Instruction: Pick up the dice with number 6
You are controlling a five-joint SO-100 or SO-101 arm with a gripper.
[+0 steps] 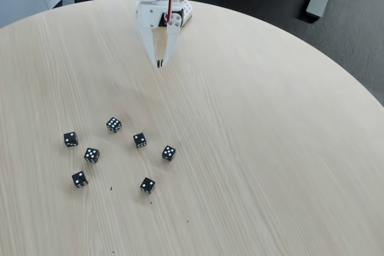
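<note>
The gripper (159, 62) was seen at the far side of the round table (270, 148) in the fixed view, its white fingers pressed together at the tips and pinching nothing. The dice with number 6 (113, 125) lay well ahead of the fingertips, nearer the camera and somewhat to the picture's left, as the closest to the gripper of a loose cluster of black dice. Its top face was crowded with pips. It was judged light, rigid and smooth-sided, likely to skid if nudged. A grasp across two opposite vertical faces was judged best; the neighbouring die (140, 140) stood apart, leaving room.
</note>
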